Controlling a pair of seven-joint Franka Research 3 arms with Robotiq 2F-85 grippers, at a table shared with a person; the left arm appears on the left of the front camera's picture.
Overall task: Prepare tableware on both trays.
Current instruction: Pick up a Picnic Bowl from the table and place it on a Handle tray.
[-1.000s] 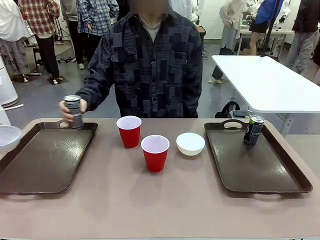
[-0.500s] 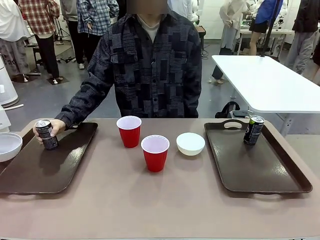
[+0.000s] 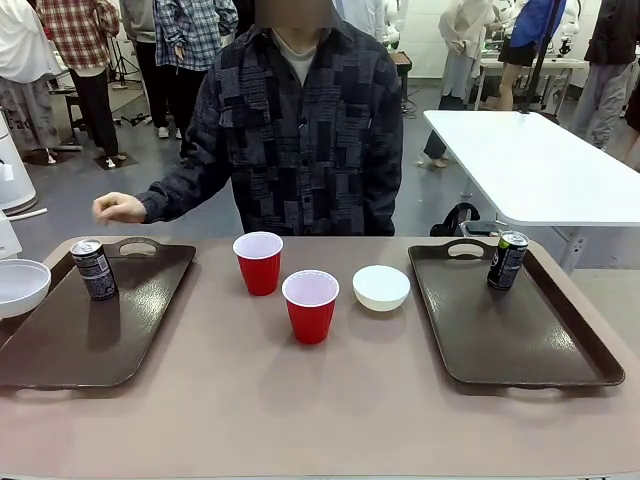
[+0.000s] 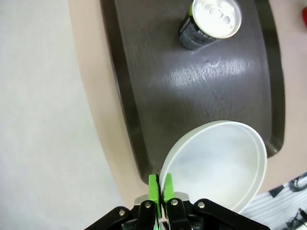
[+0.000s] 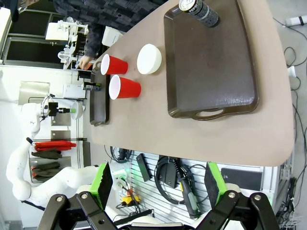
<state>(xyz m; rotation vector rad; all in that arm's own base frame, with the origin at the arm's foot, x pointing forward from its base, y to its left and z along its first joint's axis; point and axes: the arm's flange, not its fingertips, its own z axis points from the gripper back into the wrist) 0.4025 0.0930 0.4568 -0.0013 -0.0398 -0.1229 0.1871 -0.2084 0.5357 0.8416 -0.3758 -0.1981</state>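
My left gripper (image 4: 160,188) is shut on the rim of a white bowl (image 4: 216,163), which hangs over the near end of the left tray (image 4: 201,86). That bowl (image 3: 20,285) shows at the front view's far left, beside the left tray (image 3: 110,340). A dark can (image 3: 93,268) stands upright on this tray, also seen from above (image 4: 211,21). Two red cups (image 3: 259,262) (image 3: 311,305) and a second white bowl (image 3: 381,287) stand between the trays. The right tray (image 3: 520,330) carries another can (image 3: 507,259). My right gripper (image 5: 158,187) is open, high above the table's edge.
The person stands at the far side, one hand (image 3: 120,207) raised above the left tray's far handle. A white table (image 3: 540,170) stands behind at the right, with other people farther back.
The person set the can down on the left tray, let go and pulled the hand back. The held bowl shifted slightly toward the tray.
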